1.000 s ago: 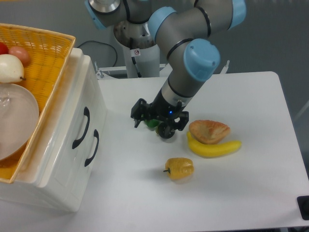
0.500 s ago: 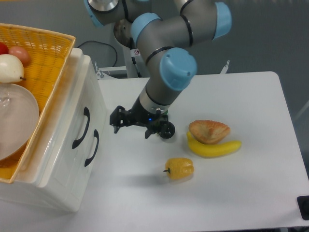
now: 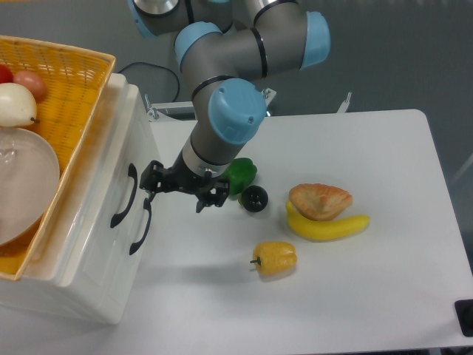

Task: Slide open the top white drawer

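Gripper (image 3: 150,188): black two-finger unit on a grey and blue arm, pointing toward the cabinet front; fingers spread apart, grasping nothing, their tips just beside the black handles without clear contact. Top white drawer (image 3: 111,159): directly ahead of the gripper, glossy white front with a curved black handle (image 3: 123,196); it is the upper of the two and sits flush with the cabinet face. Lower white drawer (image 3: 118,255): ahead of and below the gripper, with a matching black handle (image 3: 141,226) whose upper end lies closest to the fingertips. Yellow woven basket (image 3: 70,81): on top of the cabinet, beyond and above the gripper, holding pale and red fruit and a clear dish. Green pepper (image 3: 240,175): on the white surface (image 3: 384,296) just behind the gripper body. Black round object (image 3: 254,198): behind the gripper, beside the green pepper. Yellow pepper (image 3: 274,258): behind and nearer the camera, apart from the gripper. Banana (image 3: 329,225) and brown pastry (image 3: 319,200): well behind the gripper, touching one another.
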`<state>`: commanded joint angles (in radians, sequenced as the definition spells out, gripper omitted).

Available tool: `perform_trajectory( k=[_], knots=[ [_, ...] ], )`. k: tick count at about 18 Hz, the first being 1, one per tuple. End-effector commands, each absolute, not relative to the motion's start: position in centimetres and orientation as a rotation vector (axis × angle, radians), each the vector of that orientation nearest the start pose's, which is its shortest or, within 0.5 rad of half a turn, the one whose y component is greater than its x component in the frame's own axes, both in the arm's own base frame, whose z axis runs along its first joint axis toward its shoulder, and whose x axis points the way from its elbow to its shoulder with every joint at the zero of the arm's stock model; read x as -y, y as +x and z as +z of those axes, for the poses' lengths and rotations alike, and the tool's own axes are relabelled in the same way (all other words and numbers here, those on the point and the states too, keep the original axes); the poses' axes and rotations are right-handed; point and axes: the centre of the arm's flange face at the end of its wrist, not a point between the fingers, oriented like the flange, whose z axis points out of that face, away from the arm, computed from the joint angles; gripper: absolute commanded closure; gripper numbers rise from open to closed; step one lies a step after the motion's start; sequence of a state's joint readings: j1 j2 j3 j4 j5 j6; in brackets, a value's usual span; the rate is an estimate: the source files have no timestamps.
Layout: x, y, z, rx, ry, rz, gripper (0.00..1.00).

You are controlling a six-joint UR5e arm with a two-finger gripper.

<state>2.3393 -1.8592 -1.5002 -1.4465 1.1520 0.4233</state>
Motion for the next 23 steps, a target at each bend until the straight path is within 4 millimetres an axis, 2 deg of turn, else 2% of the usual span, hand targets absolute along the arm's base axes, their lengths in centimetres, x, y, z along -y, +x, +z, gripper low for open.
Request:
perform_trajectory(
  k=[10,23],
  knots=[
    [-54.3,-28.3,38.0,0.455,-2.904,-0.630,0.00],
    [-55.3,-27.6,38.3,0.422,-2.863,-0.653,0.00]
  ],
)
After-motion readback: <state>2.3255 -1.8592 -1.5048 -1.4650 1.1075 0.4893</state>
